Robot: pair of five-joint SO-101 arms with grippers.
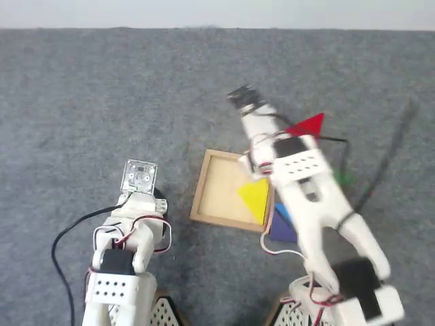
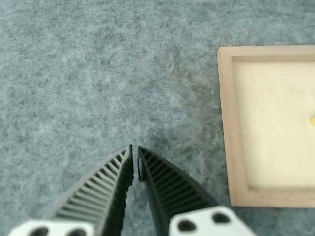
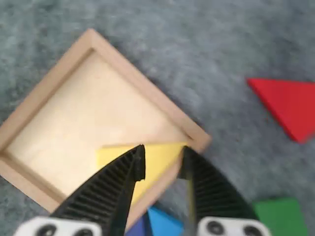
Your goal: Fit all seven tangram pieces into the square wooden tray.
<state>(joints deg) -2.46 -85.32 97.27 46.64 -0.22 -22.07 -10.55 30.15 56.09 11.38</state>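
Note:
The square wooden tray (image 1: pixel 201 191) lies mid-table, and a yellow triangle (image 1: pixel 257 195) rests at its right side, one corner reaching the rim. In the right wrist view my right gripper (image 3: pixel 162 156) hangs open above the yellow triangle (image 3: pixel 156 153) and the tray (image 3: pixel 142 81), holding nothing. In the high view that right gripper (image 1: pixel 243 99) is raised beyond the tray's far corner. A red triangle (image 1: pixel 309 125) lies right of it. My left gripper (image 2: pixel 134 150) is shut and empty over bare carpet, left of the tray (image 2: pixel 225 123).
Blue (image 1: pixel 283 213) and purple (image 1: pixel 281 232) pieces lie by the tray's right edge, partly under the right arm. A green piece (image 1: pixel 345 179) sits further right, near a black cable (image 1: pixel 380 173). Grey carpet covers the table; another cable (image 1: pixel 64 238) runs beside the left arm.

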